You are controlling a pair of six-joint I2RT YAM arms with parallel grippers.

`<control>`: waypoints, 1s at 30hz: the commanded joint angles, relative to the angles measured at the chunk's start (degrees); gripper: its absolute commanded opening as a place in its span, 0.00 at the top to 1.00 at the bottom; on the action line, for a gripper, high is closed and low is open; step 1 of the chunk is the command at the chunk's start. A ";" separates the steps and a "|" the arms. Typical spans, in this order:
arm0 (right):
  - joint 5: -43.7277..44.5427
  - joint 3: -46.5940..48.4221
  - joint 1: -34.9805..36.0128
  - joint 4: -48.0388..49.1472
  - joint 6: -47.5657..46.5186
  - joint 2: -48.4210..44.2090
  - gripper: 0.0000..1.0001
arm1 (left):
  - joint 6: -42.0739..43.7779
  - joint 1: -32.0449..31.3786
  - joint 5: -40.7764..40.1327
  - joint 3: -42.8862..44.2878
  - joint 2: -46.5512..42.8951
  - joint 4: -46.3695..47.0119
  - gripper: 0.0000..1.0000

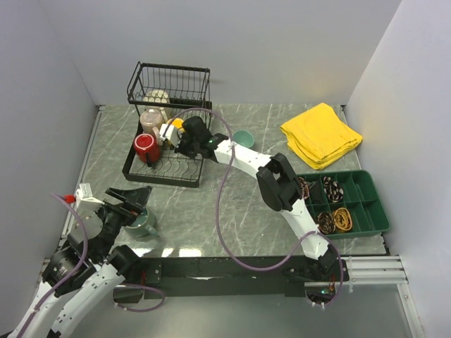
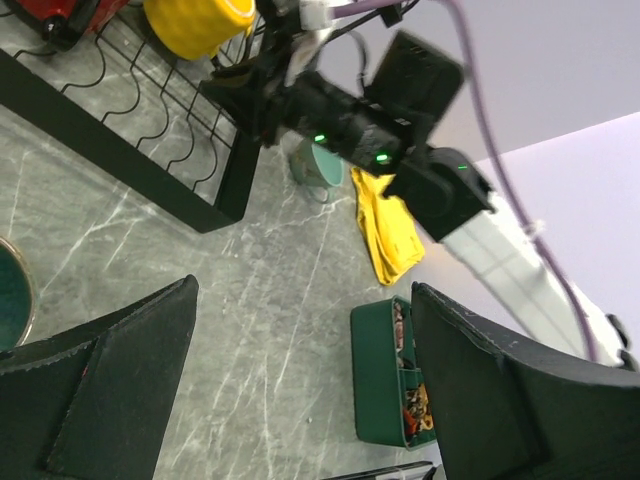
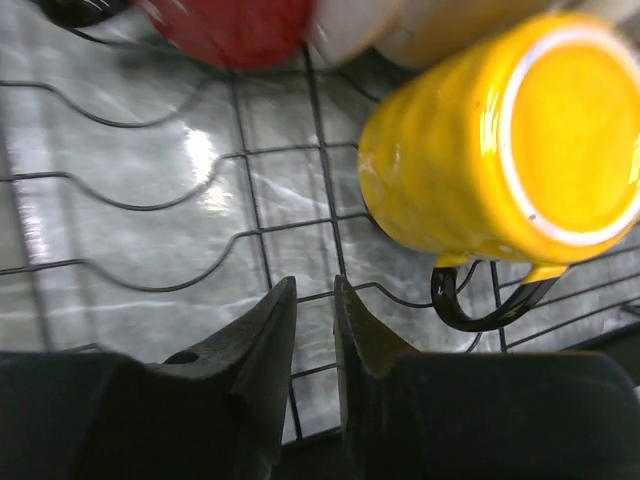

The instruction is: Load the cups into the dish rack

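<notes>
One yellow mug [image 3: 480,150] lies in the dish rack [image 1: 163,181] beside the right gripper [image 3: 315,330], narrowly parted and empty; the left gripper [image 2: 303,290], spread wide, hovers by the grey-green mug [image 1: 144,224], apparently to grasp it.

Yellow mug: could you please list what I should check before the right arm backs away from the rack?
1. Yellow mug free of right gripper: ok, jaws slightly apart, nothing between them.
2. Yellow mug inside dish rack: ok.
3. Yellow mug steady there: cannot tell.
4. Left gripper open near grey-green mug: ok.
5. Small teal mug loaded: not ok, it stands on the table.
</notes>
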 commanded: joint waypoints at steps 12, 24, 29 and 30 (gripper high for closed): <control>9.35 4.47 1.29 15.13 6.01 1.72 0.71 | -1.32 -0.17 -0.02 0.76 1.46 -0.89 0.07; 14.01 12.12 1.81 17.07 1.79 7.96 0.71 | -2.28 -0.17 -0.72 -0.04 1.99 -0.89 0.07; 17.00 12.73 1.81 18.83 -0.84 9.36 0.71 | -2.11 -0.17 -0.72 0.05 2.26 -0.63 0.07; 17.35 12.99 1.55 19.10 -1.28 9.63 0.71 | -2.20 -0.17 -0.55 -0.03 2.34 -0.62 0.07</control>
